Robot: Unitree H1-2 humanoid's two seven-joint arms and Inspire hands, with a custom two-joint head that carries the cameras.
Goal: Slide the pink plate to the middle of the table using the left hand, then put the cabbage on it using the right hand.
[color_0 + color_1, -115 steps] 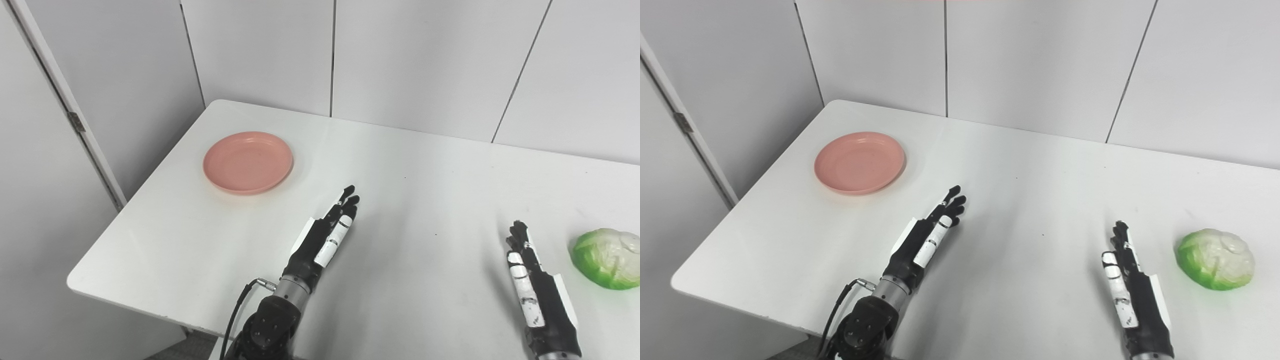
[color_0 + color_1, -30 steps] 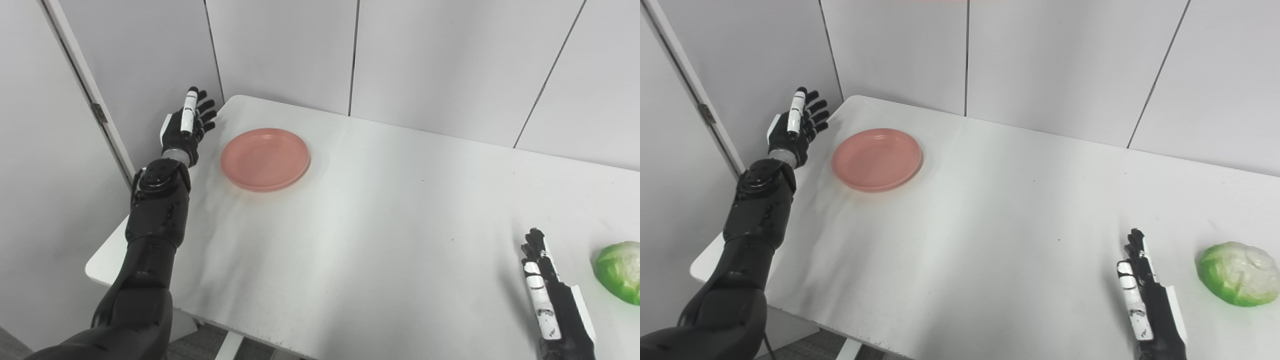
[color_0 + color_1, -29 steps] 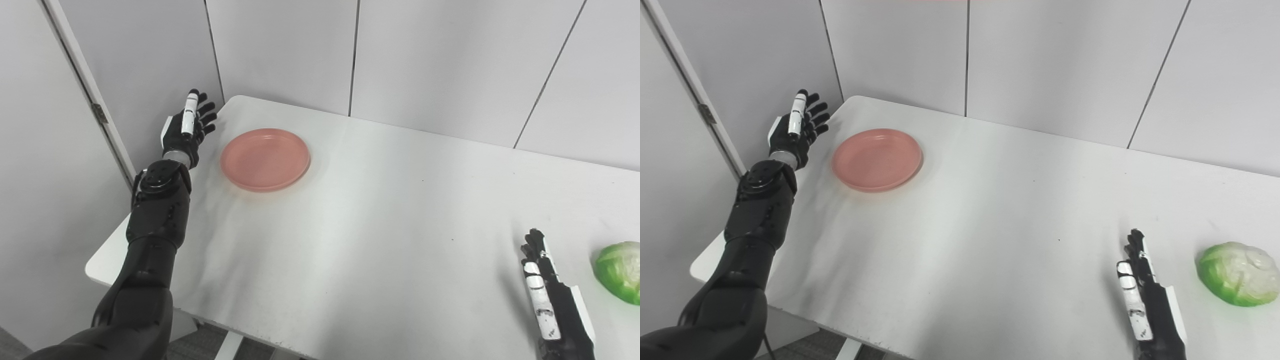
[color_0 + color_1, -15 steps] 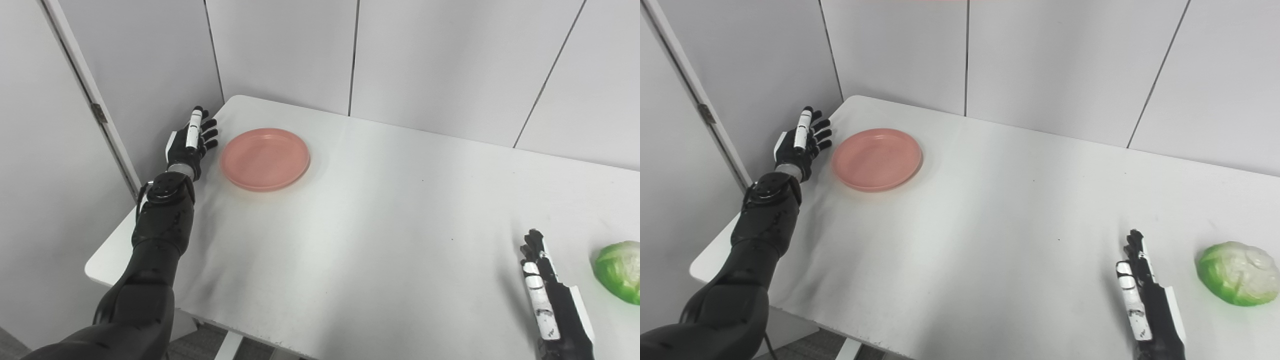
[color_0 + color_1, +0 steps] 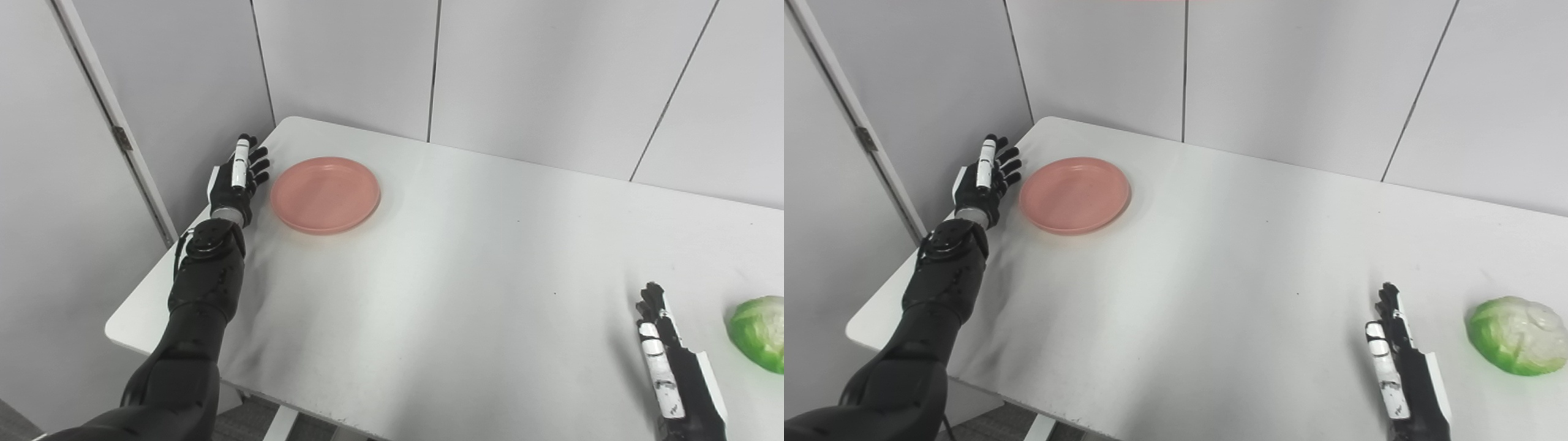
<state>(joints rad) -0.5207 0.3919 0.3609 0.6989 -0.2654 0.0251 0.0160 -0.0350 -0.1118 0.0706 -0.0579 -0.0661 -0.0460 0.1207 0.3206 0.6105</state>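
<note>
The pink plate (image 5: 325,194) lies empty near the table's far left corner. My left hand (image 5: 236,179) is open just left of the plate, palm toward it, with a small gap between its fingers and the rim. A green and white cabbage (image 5: 1516,335) sits on the table at the right. My right hand (image 5: 1402,367) is open at the front right, fingers straight and pointing away, a short way left of the cabbage and not touching it.
The white table (image 5: 478,288) stands against grey wall panels (image 5: 539,79) at the back. Its left edge runs just beside my left arm, and a door frame with a hinge (image 5: 122,139) is at the far left.
The left hand has come down and moved right, closer to the plate's left rim. Plate, cabbage and right hand have kept their places over the last second.
</note>
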